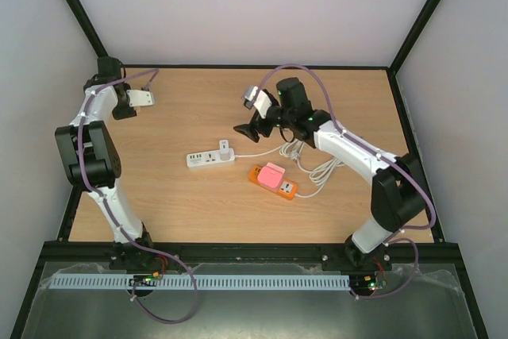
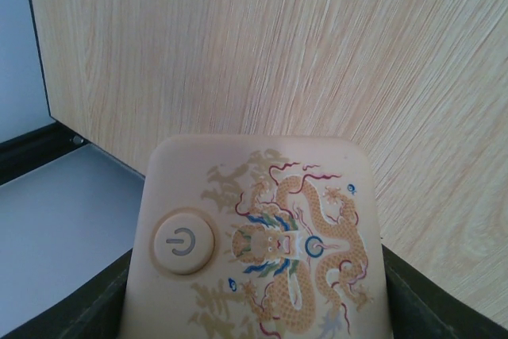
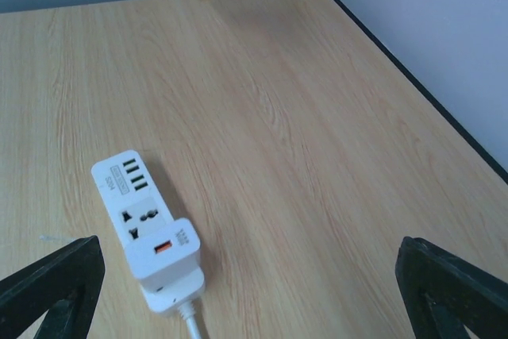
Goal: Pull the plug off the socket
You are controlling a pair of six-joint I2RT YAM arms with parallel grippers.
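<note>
Right pincer (image 1: 260,129): hangs above the middle of the bench (image 1: 182,212), fingers (image 3: 49,285) spread wide apart, grips nothing, touches nothing.

White power strip (image 1: 205,159): lies flat on the bench just left of centre, near that pincer but apart from it, a little closer to the arm bases. Shows low and left in the right wrist view, between the two dark fingertips and closer to the one at the left edge. Carries four small ports at its far end and one universal outlet behind them.

White plug (image 1: 225,148): sits seated in the strip at the end where the cable leaves, standing up from the strip's top face. Bears a small orange port on top, as seen from the right wrist (image 3: 168,253). Not yet pulled free.

Left pincer (image 1: 131,102): held near the far left corner of the bench, well apart from the strip, and pinches a cream gadget (image 1: 143,98) between its dark fingers (image 2: 71,315). Fills the lower half of the left wrist view with that gadget: rounded corners, a round power button at the left, a coloured dragon print beside it.

Orange power strip (image 1: 290,190): lies right of the white one, near it, not touching, with a pink block (image 1: 272,175) on top.

Loose white cables (image 1: 317,171): lie in loops just right of the orange strip, below the right forearm.
</note>
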